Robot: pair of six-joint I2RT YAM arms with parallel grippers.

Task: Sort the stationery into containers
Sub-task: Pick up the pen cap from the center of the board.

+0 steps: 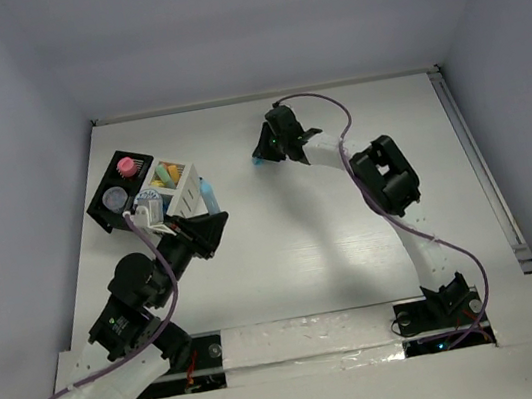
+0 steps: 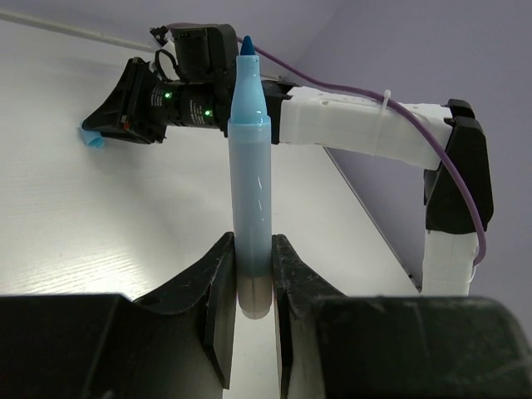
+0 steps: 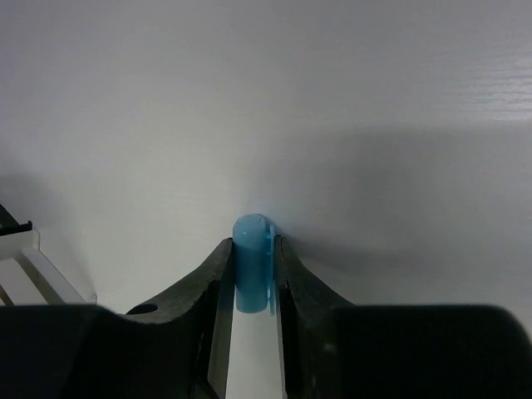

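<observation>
white table (image 1: 305, 254); left tool (image 2: 251, 246) clamps blue marker (image 2: 249, 166); right tool (image 3: 252, 244) clamps blue cap (image 3: 252, 270).

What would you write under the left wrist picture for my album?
Left gripper pinches an uncapped blue pen, tip up; beyond, the right gripper grips a blue cap.

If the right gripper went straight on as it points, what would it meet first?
Probably the table top, right beyond the blue cap in the right gripper; nothing else shows straight ahead, though depth is unclear.
</observation>
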